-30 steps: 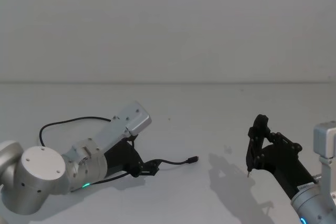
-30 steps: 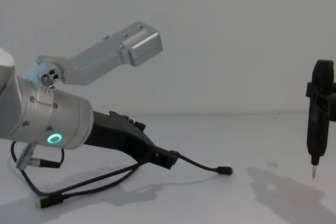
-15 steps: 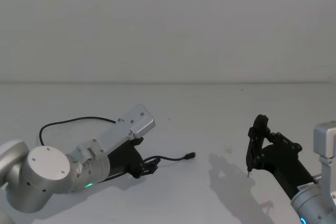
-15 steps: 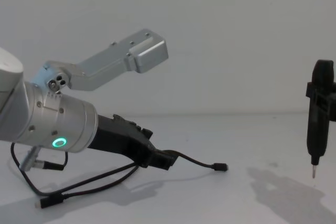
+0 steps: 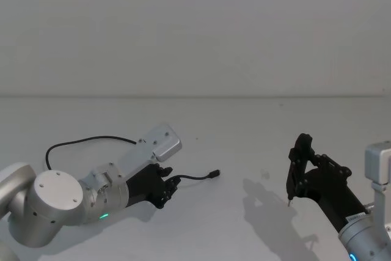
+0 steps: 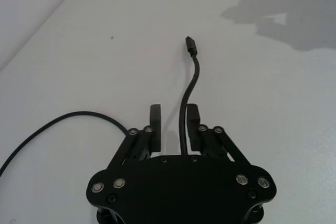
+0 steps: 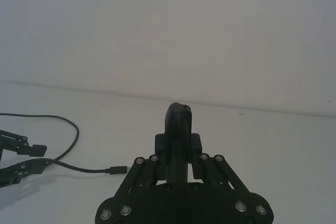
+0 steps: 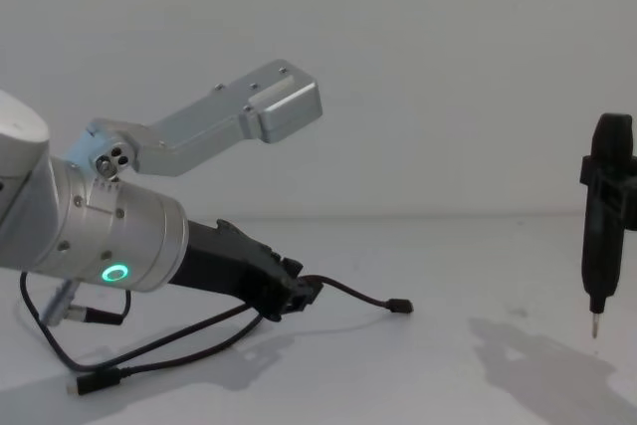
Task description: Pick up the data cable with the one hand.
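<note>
Black left tool (image 6: pixel 174 112), fingers (image 6: pixel 155 120) narrowly apart, straddles the data cable (image 6: pixel 192 74) touching one finger; right tool (image 7: pixel 178 148) grips a pen (image 7: pixel 178 116).

Left arm (image 5: pixel 54 207) comes in low from the near left, its thick silver wrist (image 8: pixel 114 236) showing a green ring and angled forward and down. The left gripper (image 6: pixel 174 121) sits low over the table (image 5: pixel 244 120), its two short fingers (image 6: pixel 155 115) parted with a clear gap. On the right, the right arm (image 5: pixel 366 236) rises from the near corner. The right gripper (image 7: pixel 178 141) is held up off the table, clamped around a black pen tool (image 7: pixel 178 115) that points tip-down.
</note>
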